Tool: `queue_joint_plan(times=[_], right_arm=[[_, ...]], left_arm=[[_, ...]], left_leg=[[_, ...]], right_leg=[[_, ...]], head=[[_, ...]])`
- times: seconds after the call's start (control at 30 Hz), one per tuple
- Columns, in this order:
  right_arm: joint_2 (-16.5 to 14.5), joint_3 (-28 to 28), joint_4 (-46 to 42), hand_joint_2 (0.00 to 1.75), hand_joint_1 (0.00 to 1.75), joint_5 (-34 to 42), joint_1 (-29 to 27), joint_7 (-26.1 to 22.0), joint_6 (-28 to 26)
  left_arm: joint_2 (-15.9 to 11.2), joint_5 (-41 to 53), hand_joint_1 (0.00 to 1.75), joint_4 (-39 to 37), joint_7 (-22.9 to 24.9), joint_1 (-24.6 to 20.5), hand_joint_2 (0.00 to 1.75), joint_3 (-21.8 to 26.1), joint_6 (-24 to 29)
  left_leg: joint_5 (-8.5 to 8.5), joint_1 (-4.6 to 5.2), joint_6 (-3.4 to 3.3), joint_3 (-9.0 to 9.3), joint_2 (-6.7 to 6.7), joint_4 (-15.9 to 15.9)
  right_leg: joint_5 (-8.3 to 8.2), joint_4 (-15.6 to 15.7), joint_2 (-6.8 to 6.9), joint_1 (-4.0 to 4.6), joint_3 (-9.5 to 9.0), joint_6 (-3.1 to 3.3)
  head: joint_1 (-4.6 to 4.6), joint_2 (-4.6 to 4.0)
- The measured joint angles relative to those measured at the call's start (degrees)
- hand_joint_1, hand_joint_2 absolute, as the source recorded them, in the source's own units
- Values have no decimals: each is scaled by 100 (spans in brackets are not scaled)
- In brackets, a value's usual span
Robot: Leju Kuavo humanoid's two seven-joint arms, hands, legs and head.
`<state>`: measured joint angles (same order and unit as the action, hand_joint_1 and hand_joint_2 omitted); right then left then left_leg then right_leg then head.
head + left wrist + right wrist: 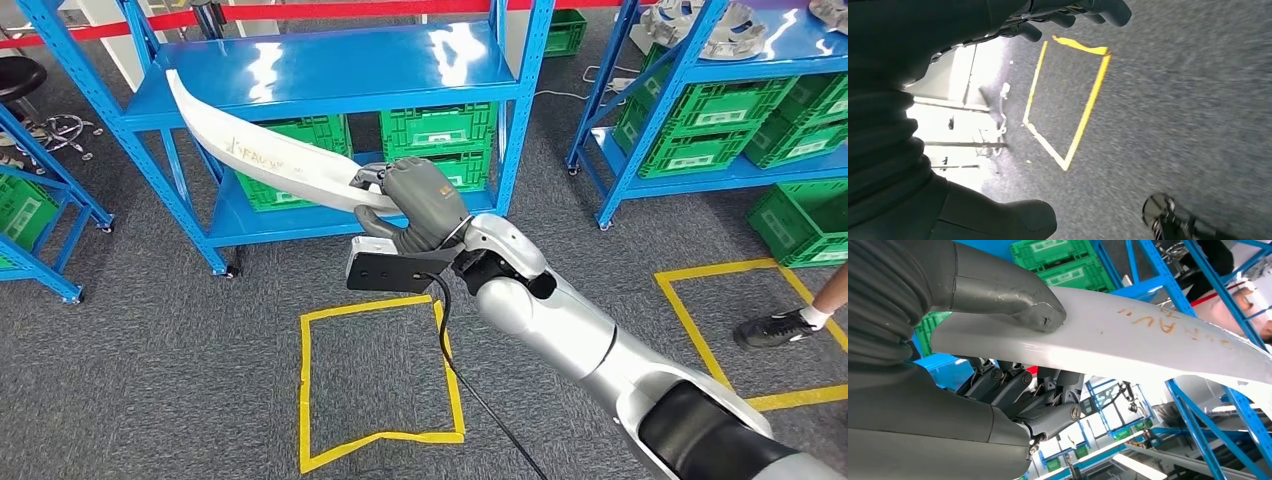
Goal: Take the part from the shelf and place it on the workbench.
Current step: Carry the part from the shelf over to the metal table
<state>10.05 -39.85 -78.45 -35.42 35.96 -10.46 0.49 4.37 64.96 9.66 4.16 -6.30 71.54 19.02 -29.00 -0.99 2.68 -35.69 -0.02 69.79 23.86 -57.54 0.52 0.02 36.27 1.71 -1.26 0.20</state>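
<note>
From the head view, the right hand [415, 200] grips one end of the long white curved part [260, 150], held in the air in front of the blue shelf [340, 75]. The right wrist view adds the thumb [1013, 297] pressed on one face, fingers [1048, 405] under the other, and orange writing. The left wrist view shows the left hand [923, 125] over grey carpet [1188, 100] and yellow tape [1088, 107], fingers curled, holding nothing.
</note>
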Motion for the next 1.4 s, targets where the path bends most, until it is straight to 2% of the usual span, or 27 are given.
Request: queue_joint_plan(times=[0.07,0.1,0.13,0.2,0.23,0.27,0.33,0.37,0.4,0.43,0.47,0.5,0.57,0.6,0.67,0.73,0.77,0.87,0.9,0.93,0.97,1.03,1.1,1.2,1.27,1.33,1.4], right_arm=[[42,7,3,175,175,-1,-15,-21,-68],[58,10,2,175,175,-8,-28,-37,-97],[74,14,2,175,175,-16,-51,-55,-123],[105,14,2,175,175,-36,-112,-79,-150],[124,14,3,175,175,-42,-141,-80,-155],[141,14,3,175,175,-50,-160,-73,-156],[161,14,3,175,175,-69,-178,-51,-154],[162,13,4,175,175,-82,-186,-40,-151],[162,10,7,175,175,-97,-196,-28,-145],[162,8,9,175,175,-111,-204,-14,-140],[162,6,10,175,175,-126,-207,-4,-134],[162,5,11,175,175,-142,-203,2,-128],[157,6,11,175,175,-169,-180,-4,-117],[154,7,14,175,175,-185,-165,-8,-112],[144,8,32,175,175,-214,-136,-17,-97],[123,7,57,175,175,-233,-111,-21,-73],[107,7,63,175,175,-237,-104,-27,-61],[81,7,73,175,175,-242,-129,-55,-36],[83,7,79,175,175,-248,-154,-60,-32],[87,7,84,175,175,-260,-184,-61,-31],[98,8,88,175,175,-277,-216,-67,-36],[149,21,84,175,175,-307,-289,-92,-66],[221,46,72,175,175,-327,-362,-113,-105],[281,65,50,175,175,-354,-433,-133,-142],[302,88,35,175,175,-418,-474,-169,-203],[325,137,22,175,175,-557,-582,-219,-274],[332,189,-17,175,175,-718,-770,-274,-301]], left_arm=[[8,13,0,1,-5,-12,175,-1,-1],[13,21,0,1,-8,-20,175,-1,-3],[15,30,0,2,-10,-26,175,-2,-5],[18,39,0,2,-8,-27,175,-2,-10],[16,43,0,3,-5,-28,175,-2,-11],[13,46,0,5,-2,-30,175,-2,-11],[2,51,0,10,3,-37,175,-2,-11],[-3,52,0,10,6,-37,175,-2,-11],[-7,52,0,10,9,-38,175,-2,-11],[-8,52,0,9,14,-37,175,-2,-11],[-9,50,0,9,28,-37,175,-2,-11],[-9,42,0,8,49,-37,175,-1,-11],[-4,12,0,7,96,-38,175,-1,-11],[-3,0,0,6,103,-39,175,0,-11],[-3,8,0,7,97,-38,175,0,-11],[-10,44,0,7,108,-33,175,0,-11],[-10,60,0,5,119,-29,175,0,-16],[-5,84,0,2,122,-15,175,0,-43],[-5,89,0,2,114,-8,175,0,-46],[-4,96,0,2,105,0,175,0,-46],[-2,108,0,2,98,8,175,-1,-46],[18,153,0,0,109,14,175,-7,-46],[45,193,0,-3,125,16,175,-28,-46],[82,220,0,-8,144,34,175,-55,-47],[117,250,0,-11,162,34,175,-74,-48],[145,278,0,-13,175,22,175,-91,-48],[161,290,0,-13,218,17,175,-98,-48]], left_leg=[[-122,7,-32,575,-16,-792],[-227,19,-72,715,-25,-1036],[-273,42,-129,761,-31,-1158],[-200,49,-254,668,-11,-1169],[-136,49,-310,617,3,-1172],[-64,45,-353,552,17,-1176],[88,55,-396,376,26,-1165],[162,64,-401,272,29,-1156],[232,73,-404,166,31,-1143],[298,79,-402,62,33,-1124],[350,83,-397,-30,33,-1104],[397,84,-386,-111,32,-1083],[479,88,-344,-213,30,-1058],[522,86,-313,-235,30,-1057],[609,74,-235,-240,33,-1095],[582,61,-163,-283,23,-1065],[440,58,-131,-343,15,-921],[-210,34,-45,-661,4,54],[-300,28,-24,-715,6,308],[-283,23,-10,-671,11,369],[-180,17,-3,-516,28,208],[50,26,-8,5,188,-540],[134,70,-85,310,346,-1056],[148,87,-231,280,255,-1152],[189,61,-315,260,149,-1185],[229,46,-374,228,39,-1196],[256,47,-390,185,-102,-1187]], right_leg=[[-93,-72,1,3,135,-65],[-138,-90,2,11,169,-96],[-189,-91,3,10,191,-131],[-242,-91,0,-13,226,-199],[-116,-182,-6,-26,275,-232],[117,-379,-13,-33,352,-257],[745,-1071,-21,-35,547,-286],[941,-1433,-22,-35,611,-287],[999,-1685,-23,-33,611,-281],[931,-1764,-24,-28,524,-266],[784,-1639,-27,-20,342,-243],[642,-1318,-29,-6,55,-209],[657,-492,-30,36,-539,-133],[735,-186,-29,58,-720,-106],[785,31,-26,80,-781,-67],[677,88,1,58,-744,4],[616,116,16,41,-723,39],[503,128,81,22,-615,83],[483,120,116,22,-580,79],[468,108,158,19,-550,71],[459,93,205,14,-531,61],[461,51,306,12,-508,28],[465,11,406,38,-489,-22],[465,-16,503,50,-472,-105],[614,-211,301,18,-388,-175],[953,-835,38,-9,-100,-225],[1213,-1538,-26,-15,244,-243]], head=[[-5,0],[-13,0],[-24,0],[-34,0],[-39,0],[-46,0],[-69,0],[-76,0],[-77,0],[-78,0],[-78,0],[-82,0],[-87,0],[-95,0],[-105,0],[-107,0],[-86,0],[-21,0],[-16,0],[-15,0],[-14,0],[-7,0],[-8,0],[-24,0],[-35,0],[-63,0],[-86,0]])
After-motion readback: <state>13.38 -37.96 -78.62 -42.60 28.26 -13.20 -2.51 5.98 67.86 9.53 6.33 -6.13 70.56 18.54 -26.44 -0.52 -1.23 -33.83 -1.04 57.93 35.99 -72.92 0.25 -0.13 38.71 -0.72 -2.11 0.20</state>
